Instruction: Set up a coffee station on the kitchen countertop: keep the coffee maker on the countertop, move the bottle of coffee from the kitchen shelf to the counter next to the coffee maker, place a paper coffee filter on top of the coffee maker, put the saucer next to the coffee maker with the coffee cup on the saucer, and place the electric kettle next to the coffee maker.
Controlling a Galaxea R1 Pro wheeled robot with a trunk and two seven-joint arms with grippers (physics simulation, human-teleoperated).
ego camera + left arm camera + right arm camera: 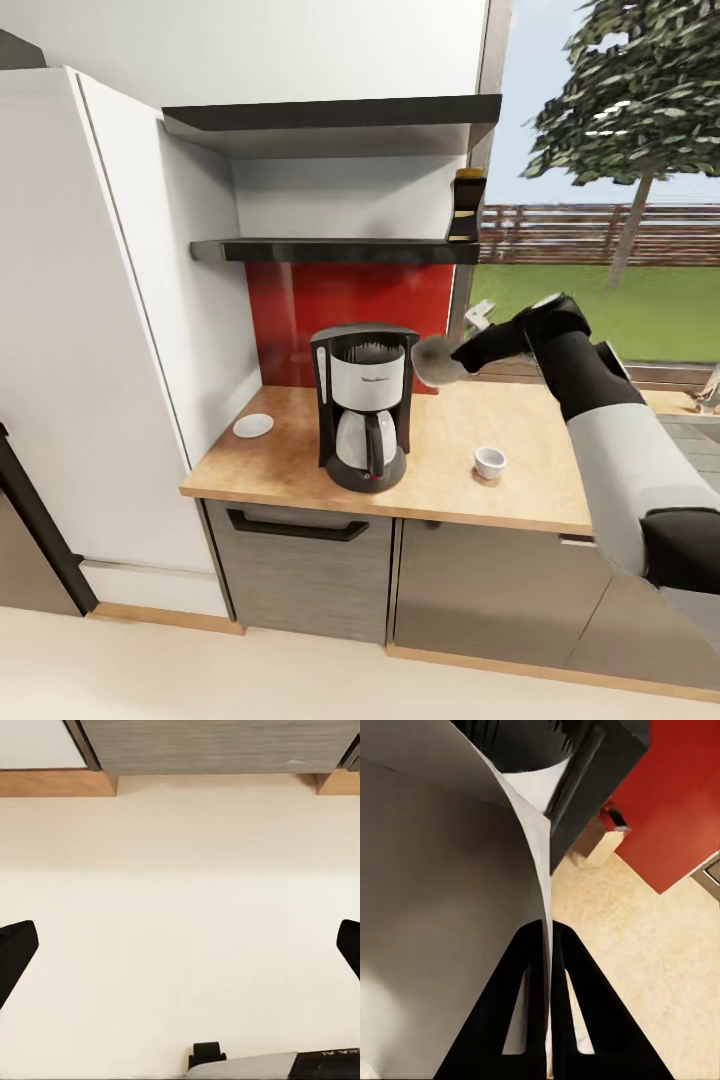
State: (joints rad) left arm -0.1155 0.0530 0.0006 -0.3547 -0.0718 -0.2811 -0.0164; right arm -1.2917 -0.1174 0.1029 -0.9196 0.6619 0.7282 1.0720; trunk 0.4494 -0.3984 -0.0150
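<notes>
- Head view: the right gripper (452, 358) carries the paper coffee filter (436, 361) just beside the coffee maker (364, 405), level with its open top, likely to seat it there.
- Left wrist view: the left gripper (180, 945) hangs wide open, holding nothing, over the floor (180, 885).
- Right wrist view: fingers (521, 1012) pinch the filter's thin edge, closed on it, near the coffee maker.
</notes>
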